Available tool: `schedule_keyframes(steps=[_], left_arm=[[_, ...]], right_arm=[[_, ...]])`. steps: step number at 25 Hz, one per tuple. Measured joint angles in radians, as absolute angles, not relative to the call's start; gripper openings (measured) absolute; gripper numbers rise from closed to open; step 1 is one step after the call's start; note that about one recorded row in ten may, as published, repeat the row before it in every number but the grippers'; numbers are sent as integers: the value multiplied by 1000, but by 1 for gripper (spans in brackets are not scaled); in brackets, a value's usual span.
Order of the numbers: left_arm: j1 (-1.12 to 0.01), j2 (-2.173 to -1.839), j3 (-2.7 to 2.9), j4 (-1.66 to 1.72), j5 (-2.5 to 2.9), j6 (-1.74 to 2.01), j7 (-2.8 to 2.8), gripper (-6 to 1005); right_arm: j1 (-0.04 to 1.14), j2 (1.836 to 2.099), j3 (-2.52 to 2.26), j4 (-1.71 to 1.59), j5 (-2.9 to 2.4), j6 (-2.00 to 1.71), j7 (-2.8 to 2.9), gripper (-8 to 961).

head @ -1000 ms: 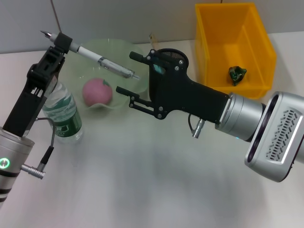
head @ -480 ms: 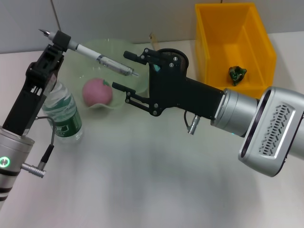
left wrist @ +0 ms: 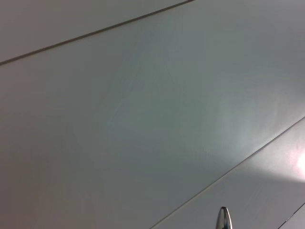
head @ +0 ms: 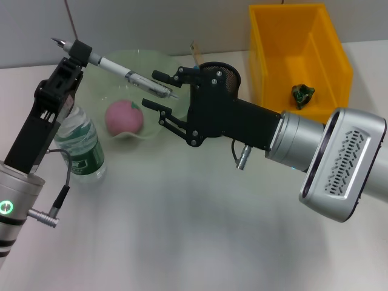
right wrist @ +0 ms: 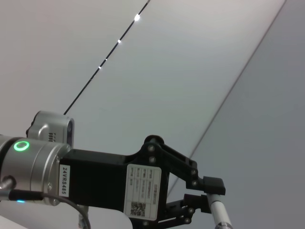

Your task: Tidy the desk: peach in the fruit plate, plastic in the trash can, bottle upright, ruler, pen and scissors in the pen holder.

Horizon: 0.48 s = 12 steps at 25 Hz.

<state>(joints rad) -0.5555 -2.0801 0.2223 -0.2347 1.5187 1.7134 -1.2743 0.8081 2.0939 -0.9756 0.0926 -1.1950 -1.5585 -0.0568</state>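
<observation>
Pen holder (head: 225,71): black mesh cup, upper centre of head view, mostly hidden behind right arm. Bottle (head: 80,144): clear plastic, green label, upright at left, upper part covered by left arm. Pen (head: 121,73): slim, white and silver, held aloft over the plate, clenched near its metal tip by left tool (head: 73,54); only its metal tip (left wrist: 222,218) visible in left wrist view. Right tool (head: 159,91): black, fingers part open, one either side of pen's free end, not touching. Plate (head: 154,63): pale green, translucent, wavy rim. Peach (head: 124,117): pink, round, inside plate. Trash can (head: 297,57): yellow plastic bin, upper right, holding crumpled green plastic (head: 302,94). Surface (head: 182,230): white, matt.
</observation>
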Motion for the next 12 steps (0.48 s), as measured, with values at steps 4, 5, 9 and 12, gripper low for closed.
schedule_keyframes(steps=[4,5,9,12], left_arm=[[-555,-2080,222,-235,1519,1713,-1279,184],[-555,-2080,222,-235,1519,1713,-1279,184],[-555,-2080,222,-235,1519,1713,-1279,185],[-555,-2080,222,-235,1519,1709,-1279,186]], right_arm=[[811,2094,-976,92,-1195,-1557,-57,353],[812,2094,-976,92,-1195,-1557,-57,354],[813,2094,-976,92,-1192,-1557,-57,355],[815,2094,-976,92,-1191,-1557,-57,356]])
